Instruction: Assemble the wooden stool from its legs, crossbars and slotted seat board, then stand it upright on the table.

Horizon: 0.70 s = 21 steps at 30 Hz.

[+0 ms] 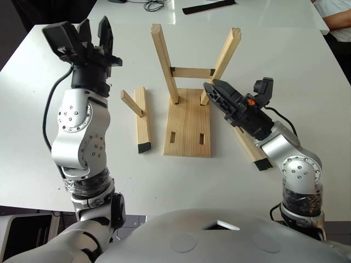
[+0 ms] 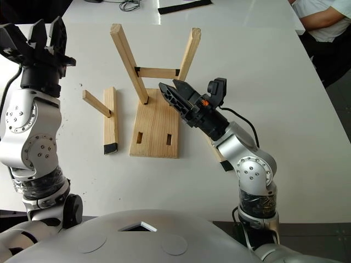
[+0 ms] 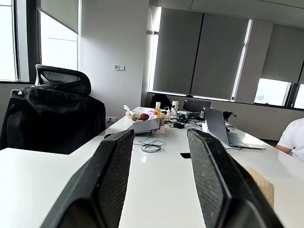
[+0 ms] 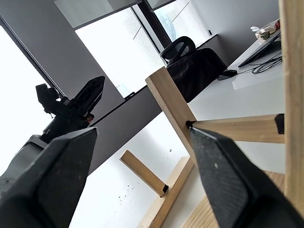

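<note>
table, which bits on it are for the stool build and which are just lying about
For the job: seat board; two legs joined by a crossbar, standing in the board; loose leg with crossbar stub to the board's left; another leg to its right.
Lying about: black strip and cables at the far edge.

Left tool (image 1: 94,25) raised, open; right tool (image 1: 213,84) raised, open.
</note>
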{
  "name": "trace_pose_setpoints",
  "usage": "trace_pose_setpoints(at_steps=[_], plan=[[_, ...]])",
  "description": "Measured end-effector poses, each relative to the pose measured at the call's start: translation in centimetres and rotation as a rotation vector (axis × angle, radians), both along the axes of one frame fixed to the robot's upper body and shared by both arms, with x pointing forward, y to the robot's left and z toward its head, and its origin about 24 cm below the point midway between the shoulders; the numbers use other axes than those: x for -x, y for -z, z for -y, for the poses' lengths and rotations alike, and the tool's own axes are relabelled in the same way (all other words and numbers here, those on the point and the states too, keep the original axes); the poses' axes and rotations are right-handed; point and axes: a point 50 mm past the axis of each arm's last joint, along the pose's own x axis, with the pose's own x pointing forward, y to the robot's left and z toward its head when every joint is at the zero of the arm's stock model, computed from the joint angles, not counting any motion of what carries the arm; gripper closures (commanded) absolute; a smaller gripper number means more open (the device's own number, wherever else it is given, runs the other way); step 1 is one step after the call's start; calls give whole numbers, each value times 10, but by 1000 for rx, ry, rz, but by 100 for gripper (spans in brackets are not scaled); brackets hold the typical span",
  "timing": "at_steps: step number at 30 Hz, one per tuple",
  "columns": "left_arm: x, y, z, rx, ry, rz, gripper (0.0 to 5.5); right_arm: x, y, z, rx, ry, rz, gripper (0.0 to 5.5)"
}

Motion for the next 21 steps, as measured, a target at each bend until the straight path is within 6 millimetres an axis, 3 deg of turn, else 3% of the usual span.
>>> trace_pose_setpoints(at_steps=[2, 3, 9, 13, 14, 18, 20, 21], plan=[[-8, 43, 2, 19, 4, -183, 343, -2, -2, -4, -2, -19, 6, 194], [-9, 51, 3, 31, 5, -194, 343, -3, -2, -5, 0, -25, 8, 194], [-11, 56, 8, 90, 14, -146, 343, -11, -7, -4, 7, -56, 19, 194], [-5, 49, 0, 207, -31, -93, 343, -14, -10, 1, 17, -48, 27, 194], [-3, 41, -4, 262, -47, -52, 343, -13, -10, 0, 15, -49, 27, 194], [10, -39, -20, 349, -23, 264, 343, -10, -8, 1, 14, -44, 20, 194], [16, -55, -32, 319, -4, 286, 343, -7, -4, 2, 15, -31, 1, 194], [20, -51, -46, 296, -17, 227, 343, -4, -2, 4, 11, -11, -7, 194]])
